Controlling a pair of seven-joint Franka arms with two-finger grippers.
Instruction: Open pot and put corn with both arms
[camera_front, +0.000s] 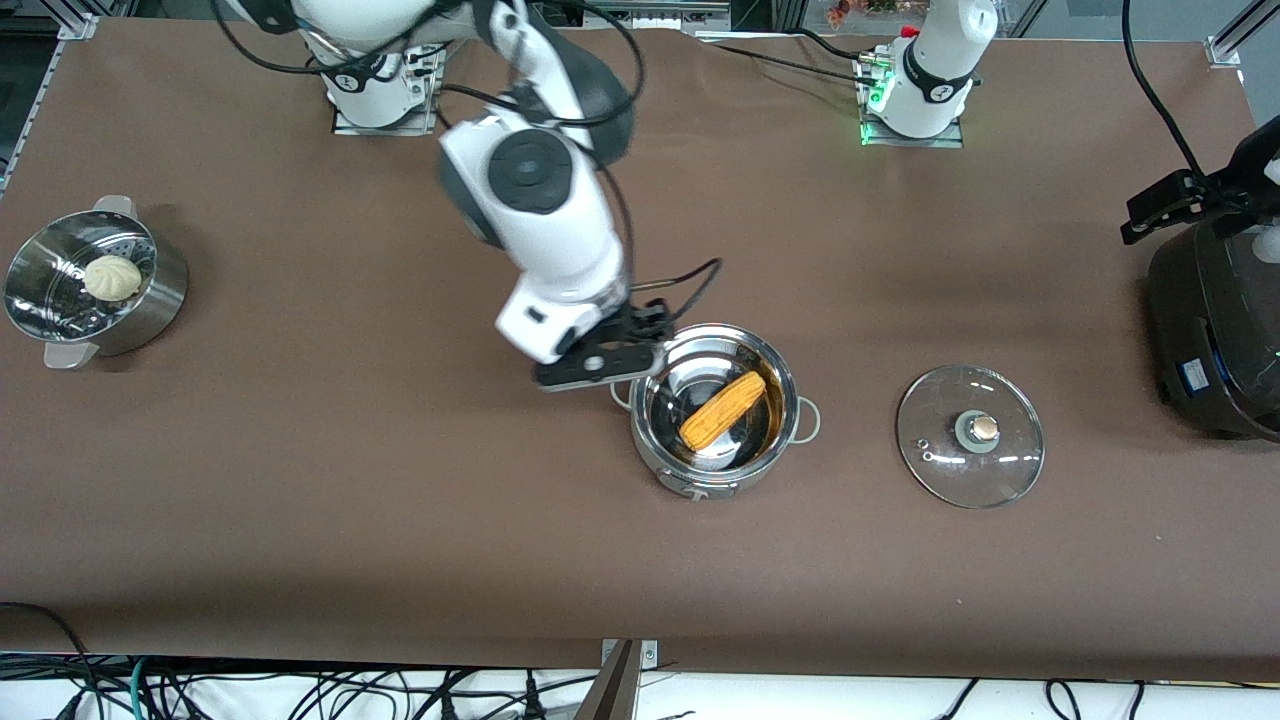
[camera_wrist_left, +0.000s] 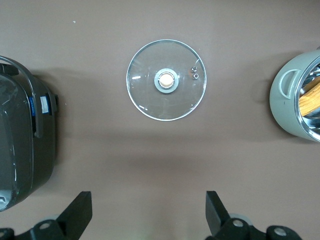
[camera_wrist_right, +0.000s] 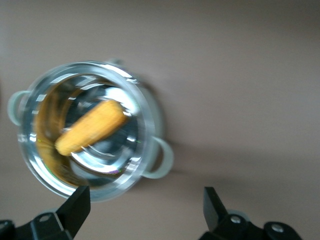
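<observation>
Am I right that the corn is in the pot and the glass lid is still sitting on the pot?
Only partly. The corn does lie in the pot, but the lid is off: the front view shows it flat on the table beside the pot, toward the left arm's end.

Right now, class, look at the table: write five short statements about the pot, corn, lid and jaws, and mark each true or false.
1. The corn lies inside the pot. True.
2. The lid sits on the pot. False: it lies on the table beside it.
3. The right gripper holds the corn. False: its jaws are open and empty.
4. The left gripper has open jaws above the lid. True.
5. The bun is in the pot. False: it is in the steamer basket.
</observation>
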